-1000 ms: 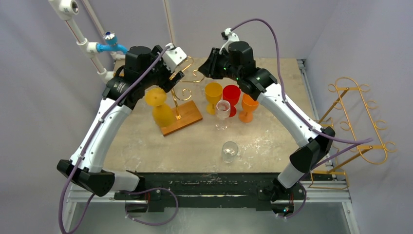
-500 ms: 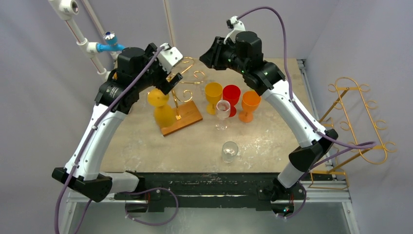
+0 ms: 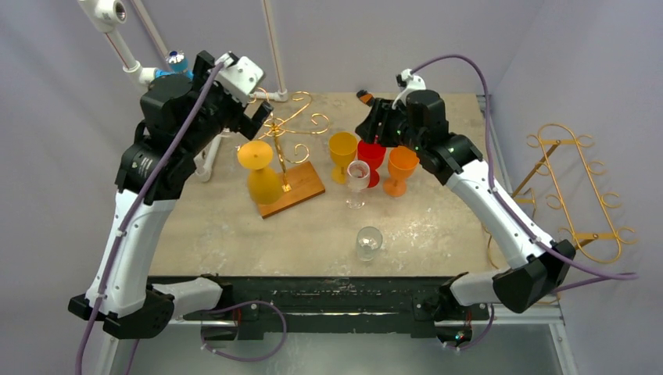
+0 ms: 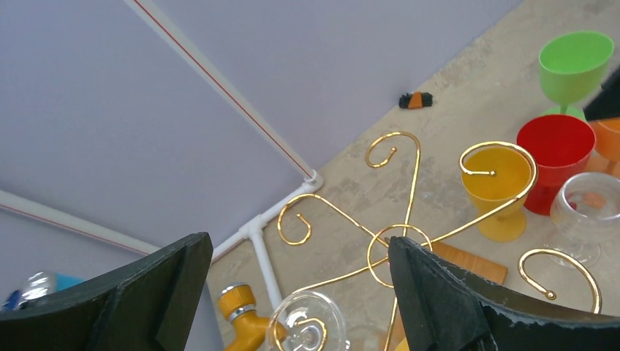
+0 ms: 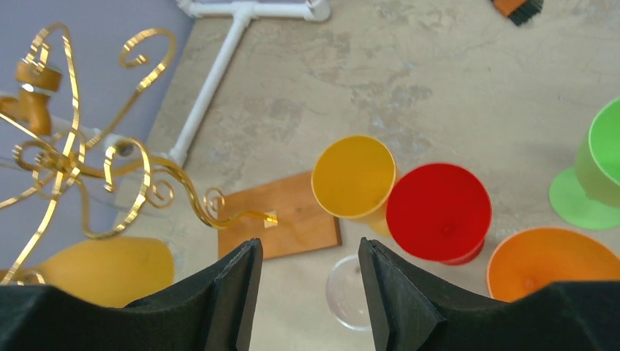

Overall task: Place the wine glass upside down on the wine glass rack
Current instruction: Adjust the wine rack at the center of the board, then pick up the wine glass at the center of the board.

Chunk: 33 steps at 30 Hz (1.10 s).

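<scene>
Rack (image 3: 301, 186) with yellow goblet (image 3: 342, 147), red goblet (image 3: 372, 150), orange goblet (image 3: 402, 162) just beside

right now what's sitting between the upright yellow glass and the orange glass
The red glass stands between the upright yellow glass and the orange glass. The top view shows this, and the right wrist view agrees.

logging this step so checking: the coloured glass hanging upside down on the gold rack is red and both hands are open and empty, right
Not quite. The top view shows a yellow glass hanging upside down on the gold rack, not a red one; the red glass stands upright on the table. Both the left hand and the right hand are open and empty.
</scene>
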Motion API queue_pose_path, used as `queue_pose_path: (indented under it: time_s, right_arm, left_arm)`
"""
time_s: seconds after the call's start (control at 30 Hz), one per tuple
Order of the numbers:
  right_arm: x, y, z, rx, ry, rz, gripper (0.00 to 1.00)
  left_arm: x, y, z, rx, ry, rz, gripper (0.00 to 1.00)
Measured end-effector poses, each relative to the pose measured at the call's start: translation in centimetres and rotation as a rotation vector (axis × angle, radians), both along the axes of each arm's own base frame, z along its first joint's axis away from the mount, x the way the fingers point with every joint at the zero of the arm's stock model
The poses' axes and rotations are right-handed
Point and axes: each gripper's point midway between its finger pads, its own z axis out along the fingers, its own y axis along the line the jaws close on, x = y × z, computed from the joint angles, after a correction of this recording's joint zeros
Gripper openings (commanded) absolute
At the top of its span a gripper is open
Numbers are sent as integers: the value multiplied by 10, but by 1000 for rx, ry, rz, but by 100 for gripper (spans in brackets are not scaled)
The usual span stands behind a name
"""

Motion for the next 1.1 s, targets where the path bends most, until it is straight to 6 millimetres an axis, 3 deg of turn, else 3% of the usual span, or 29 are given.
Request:
queue_pose_path:
  time_s: [0.2, 0.37, 0.87, 0.97, 1.1]
  right_arm:
    - [-11, -10, -62, -87, 99, -6, 62]
    - [-11, -13, -102, -165, 180, 2, 61]
    - [-19, -18, -148, -308, 248, 27, 47]
    - [-18, -18, -163, -341, 277, 34, 35]
    - [-16, -21, -171, -383, 281, 29, 10]
  left_arm:
    - [-16, 13, 36, -39, -74, 34, 100]
    - [-23, 14, 33, -40, -51, 27, 100]
    - [-26, 9, 20, -43, 7, 2, 95]
    - [-27, 8, 19, -45, 12, -5, 95]
    - [-29, 6, 17, -46, 15, -15, 93]
